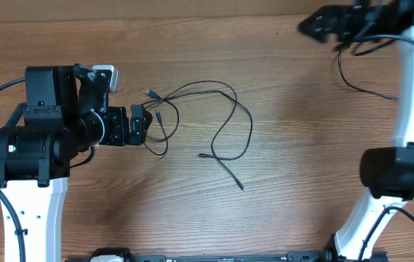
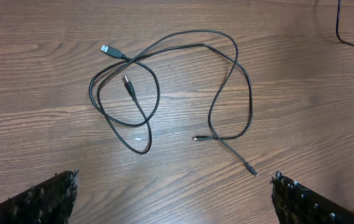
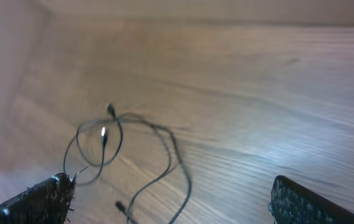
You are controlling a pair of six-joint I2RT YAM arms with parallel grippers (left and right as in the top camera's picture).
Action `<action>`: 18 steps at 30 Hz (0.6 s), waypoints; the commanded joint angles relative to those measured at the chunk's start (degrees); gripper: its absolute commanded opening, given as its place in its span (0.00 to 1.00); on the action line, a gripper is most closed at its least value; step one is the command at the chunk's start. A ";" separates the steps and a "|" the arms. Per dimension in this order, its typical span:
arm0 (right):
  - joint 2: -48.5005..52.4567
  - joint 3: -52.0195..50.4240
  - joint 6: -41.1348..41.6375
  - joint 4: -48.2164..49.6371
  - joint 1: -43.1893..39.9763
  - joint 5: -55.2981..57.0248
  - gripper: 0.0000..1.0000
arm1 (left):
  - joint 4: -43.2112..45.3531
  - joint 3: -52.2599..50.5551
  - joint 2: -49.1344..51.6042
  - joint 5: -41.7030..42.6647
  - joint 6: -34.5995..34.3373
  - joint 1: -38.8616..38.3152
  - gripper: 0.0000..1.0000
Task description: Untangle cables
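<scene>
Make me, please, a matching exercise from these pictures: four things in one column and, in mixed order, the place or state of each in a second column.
Column one:
1. cables
2. left gripper
3. right gripper
4. USB plug

Column two:
A. open, at the top right of the overhead view, apart from the tangle
B. silver, at one cord's end
C. black, lying in crossed loops on the table
D. open, at the left of the overhead view

Pairs: 1-C, 2-D, 3-A, 4-B.
</scene>
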 commanded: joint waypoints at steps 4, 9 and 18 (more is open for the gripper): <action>-0.63 -10.78 -0.72 5.11 8.17 6.91 1.00 | 0.07 0.46 0.09 0.79 1.09 -0.33 1.00; -0.63 -23.98 -0.31 12.85 12.92 6.86 1.00 | 0.07 0.46 0.09 0.79 1.09 -0.33 1.00; -0.57 -40.48 0.50 26.21 18.88 3.08 1.00 | 0.04 0.46 0.09 0.79 1.09 -0.33 1.00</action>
